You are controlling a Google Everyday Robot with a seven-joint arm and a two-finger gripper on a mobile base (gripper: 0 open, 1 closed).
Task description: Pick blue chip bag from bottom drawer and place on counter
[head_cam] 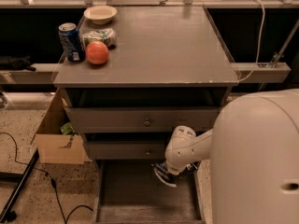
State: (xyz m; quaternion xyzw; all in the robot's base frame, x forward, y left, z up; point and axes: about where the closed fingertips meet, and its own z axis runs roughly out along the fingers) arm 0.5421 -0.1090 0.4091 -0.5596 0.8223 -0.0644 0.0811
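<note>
The bottom drawer (126, 195) is pulled out, showing a flat grey floor. Over its right rear part my gripper (164, 171) hangs from the white wrist, shut on the blue chip bag (161, 176), a small dark crinkled packet with white marks. The bag is off the drawer floor, just below the middle drawer's front. The grey counter (159, 45) tops the cabinet above. My bulky white arm fills the lower right and hides the cabinet's right side.
On the counter's far left stand a blue soda can (70, 42), a red-orange fruit (97, 52), a greenish-white packet (99, 35) and a pale bowl (100, 14). Two upper drawers with round knobs (147, 122) overhang the bottom drawer. A cardboard box (58, 141) and a cable (51, 183) lie at left.
</note>
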